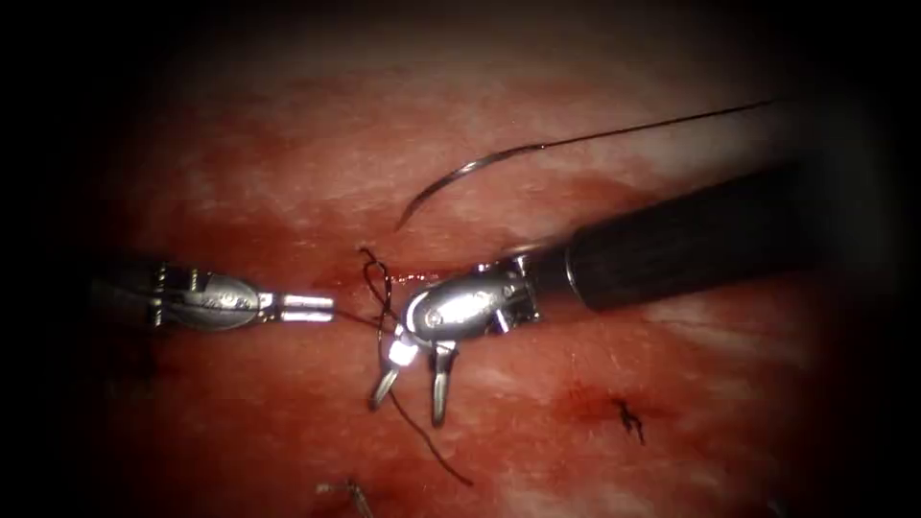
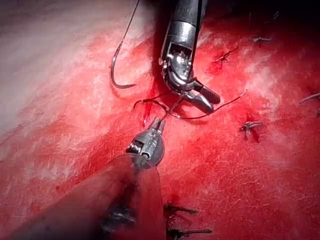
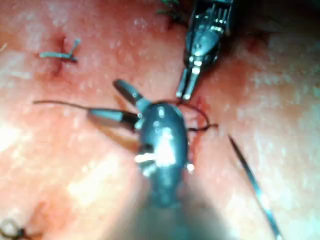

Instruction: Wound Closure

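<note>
Steel needle [image 1: 460,177] loose on tissue [image 1: 288,144]; left pincer [image 1: 321,308] clamps thread [image 1: 384,288], right pincer [image 1: 413,398] apart.

Finished stitches [image 1: 628,418] sit elsewhere on the surface

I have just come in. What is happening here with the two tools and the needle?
This is bench practice at closing a cut in the tissue. The left tool has its jaws shut on the thread just left of the cut. The right tool has its jaws open astride a free end of thread and holds nothing. The needle lies free on the tissue above the cut, not in the tissue, with thread trailing to the right. A finished stitch sits further right.
</note>
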Robot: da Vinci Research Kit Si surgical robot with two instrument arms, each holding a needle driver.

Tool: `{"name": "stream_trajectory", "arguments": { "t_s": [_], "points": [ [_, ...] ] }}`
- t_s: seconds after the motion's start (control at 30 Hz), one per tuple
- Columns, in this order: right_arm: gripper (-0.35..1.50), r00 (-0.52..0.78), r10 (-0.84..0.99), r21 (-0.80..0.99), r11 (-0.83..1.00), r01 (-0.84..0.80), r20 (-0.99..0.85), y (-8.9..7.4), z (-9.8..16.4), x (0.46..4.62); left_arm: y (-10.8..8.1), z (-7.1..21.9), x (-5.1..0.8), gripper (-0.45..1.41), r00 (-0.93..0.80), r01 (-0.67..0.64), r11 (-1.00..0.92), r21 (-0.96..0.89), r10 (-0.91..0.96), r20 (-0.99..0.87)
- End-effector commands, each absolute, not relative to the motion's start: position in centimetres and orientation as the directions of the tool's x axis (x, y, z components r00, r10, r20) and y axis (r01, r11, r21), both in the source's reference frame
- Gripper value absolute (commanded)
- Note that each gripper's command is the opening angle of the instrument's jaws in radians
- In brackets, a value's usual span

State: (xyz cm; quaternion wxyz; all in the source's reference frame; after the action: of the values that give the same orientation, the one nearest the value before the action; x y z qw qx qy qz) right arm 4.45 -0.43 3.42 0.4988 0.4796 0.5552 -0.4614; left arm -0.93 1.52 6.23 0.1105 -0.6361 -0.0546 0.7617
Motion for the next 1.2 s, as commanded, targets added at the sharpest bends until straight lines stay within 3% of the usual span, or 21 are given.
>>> {"name": "stream_trajectory", "arguments": {
  "t_s": [0.03,0.37,0.57,0.63,0.67,0.7,0.73,0.83,1.2],
  "points": [
    [0.93,-0.041,0.068,-0.033,0.113,0.993,-0.997,-0.51,3.48,4.52,1.45,6.28,-0.99,-0.45,-0.167,-0.099,-0.969,-0.226,0.24,-0.956],
    [0.93,-0.039,0.033,-0.036,0.108,0.993,-0.999,-0.67,3.59,4.55,1.44,6.26,-0.97,-0.45,-0.169,-0.099,-0.966,-0.238,0.252,-0.953],
    [0.82,-0.041,0.038,-0.036,0.115,0.993,-0.998,-0.64,3.52,4.56,1.44,6.26,-0.97,-0.45,-0.168,-0.099,-0.965,-0.243,0.257,-0.952],
    [0.61,-0.042,0.045,-0.037,0.107,0.994,-0.998,-0.62,3.45,4.56,1.44,6.27,-0.97,-0.45,-0.168,-0.099,-0.965,-0.243,0.257,-0.952],
    [0.37,-0.044,0.046,-0.04,0.092,0.995,-0.998,-0.63,3.4,4.56,1.44,6.27,-0.96,-0.45,-0.167,-0.098,-0.965,-0.243,0.257,-0.952],
    [0.25,-0.046,0.052,-0.041,0.092,0.995,-0.998,-0.64,3.39,4.56,1.44,6.27,-0.96,-0.45,-0.167,-0.098,-0.965,-0.243,0.257,-0.952],
    [0.25,-0.046,0.052,-0.041,0.092,0.995,-0.998,-0.64,3.39,4.56,1.44,6.27,-0.96,-0.45,-0.167,-0.098,-0.965,-0.243,0.257,-0.952],
    [-0.35,-0.045,0.099,-0.036,0.091,0.995,-0.994,-0.61,3.4,4.61,1.45,6.28,-0.94,-0.45,-0.166,-0.097,-0.964,-0.249,0.262,-0.951],
    [-0.35,0.021,0.13,0.042,0.161,0.986,-0.991,-0.51,3.47,4.6,1.44,6.28,-0.89,-0.45,-0.17,-0.104,-0.962,-0.253,0.268,-0.948]
  ]
}}
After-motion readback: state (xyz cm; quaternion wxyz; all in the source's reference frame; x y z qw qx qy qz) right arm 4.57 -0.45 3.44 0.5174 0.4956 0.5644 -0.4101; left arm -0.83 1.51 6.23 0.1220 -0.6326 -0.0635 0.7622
